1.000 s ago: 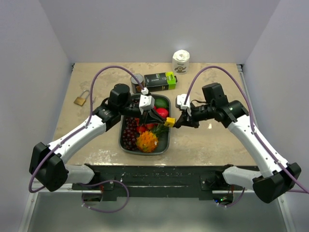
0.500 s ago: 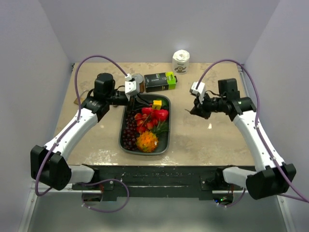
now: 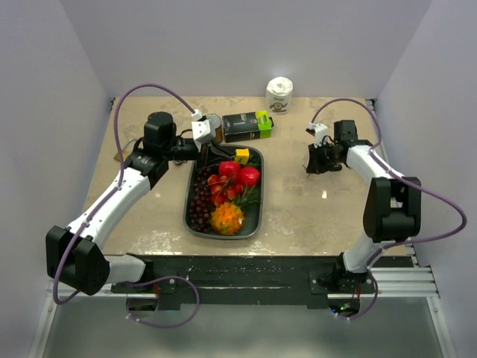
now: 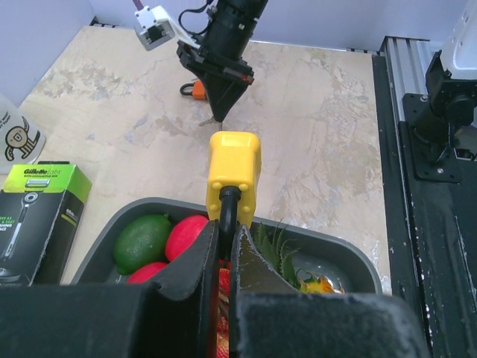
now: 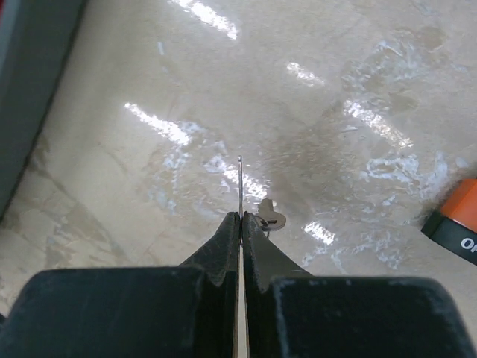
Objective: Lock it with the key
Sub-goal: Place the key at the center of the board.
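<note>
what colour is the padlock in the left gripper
The padlock is yellow, clearest in the left wrist view.

shackle of yellow padlock point(image 4: 234, 170) hidden inside left pincer point(image 4: 223, 237), key point(image 5: 240, 185) edge-on, mere sliver, orange object point(image 5: 457, 222) cropped

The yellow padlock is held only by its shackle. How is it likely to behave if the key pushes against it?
The yellow padlock looks rigid, so it should not bend. The left claw pinches only its thin black shackle, so the body may pivot or slip under a push. Its blocky body suggests real weight for its size.
</note>
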Motion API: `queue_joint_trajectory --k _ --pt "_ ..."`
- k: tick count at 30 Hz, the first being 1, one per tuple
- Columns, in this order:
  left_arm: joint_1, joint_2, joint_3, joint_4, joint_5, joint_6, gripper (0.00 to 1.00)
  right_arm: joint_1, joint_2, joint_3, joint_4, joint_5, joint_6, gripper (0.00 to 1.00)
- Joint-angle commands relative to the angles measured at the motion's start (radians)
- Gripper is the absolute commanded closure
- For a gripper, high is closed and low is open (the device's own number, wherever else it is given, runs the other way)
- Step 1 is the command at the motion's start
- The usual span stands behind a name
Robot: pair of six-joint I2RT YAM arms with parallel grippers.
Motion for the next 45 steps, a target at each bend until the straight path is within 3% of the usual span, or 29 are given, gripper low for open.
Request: queue_joint_trajectory --k 1,7,17,18,19,22,25,27,28,31,37,42,45 --pt "0.004 -0.058 0.018 0.052 -0.004 -0.029 1.00 -0.016 0.078 0.067 0.092 0.056 0.064 1.00" --pt "0.004 -0.070 0.001 0.066 -0.007 -0.046 1.00 -0.051 0.207 0.140 0.097 0.079 0.069 1.00" --pt "0.002 -0.075 -0.022 0.063 -0.007 -0.066 1.00 -0.057 0.278 0.218 0.127 0.096 0.092 1.00" --pt "0.002 -0.075 -0.023 0.056 0.000 -0.065 1.00 -0.056 0.284 0.229 0.123 0.084 0.092 0.96" --pt "0.002 -0.075 -0.022 0.052 0.008 -0.066 1.00 -0.056 0.286 0.235 0.117 0.075 0.087 0.80" --pt "0.002 -0.062 -0.011 0.021 0.036 -0.074 1.00 -0.056 0.248 0.235 0.101 -0.017 0.069 0.52" --pt "0.001 -0.047 0.012 0.000 0.085 -0.109 1.00 -0.056 0.127 0.186 0.121 -0.166 0.009 0.35" --pt "-0.001 -0.039 0.024 -0.016 0.134 -0.132 1.00 -0.056 0.055 0.154 0.121 -0.249 -0.035 0.29" --pt "-0.003 -0.039 0.026 -0.020 0.148 -0.135 1.00 -0.056 -0.023 0.141 0.124 -0.316 -0.078 0.18" --pt "-0.010 -0.039 0.031 -0.031 0.210 -0.141 1.00 -0.045 -0.186 0.086 0.127 -0.401 -0.187 0.04" --pt "-0.039 -0.039 0.040 -0.016 0.312 -0.183 1.00 0.108 -0.461 -0.036 -0.038 -0.456 -0.529 0.01" --pt "-0.070 -0.045 0.044 -0.039 0.362 -0.172 1.00 0.251 -0.723 -0.179 -0.016 -0.444 -0.595 0.01" --pt "-0.098 -0.047 0.050 -0.063 0.372 -0.154 1.00 0.308 -0.800 -0.210 -0.018 -0.429 -0.620 0.01"
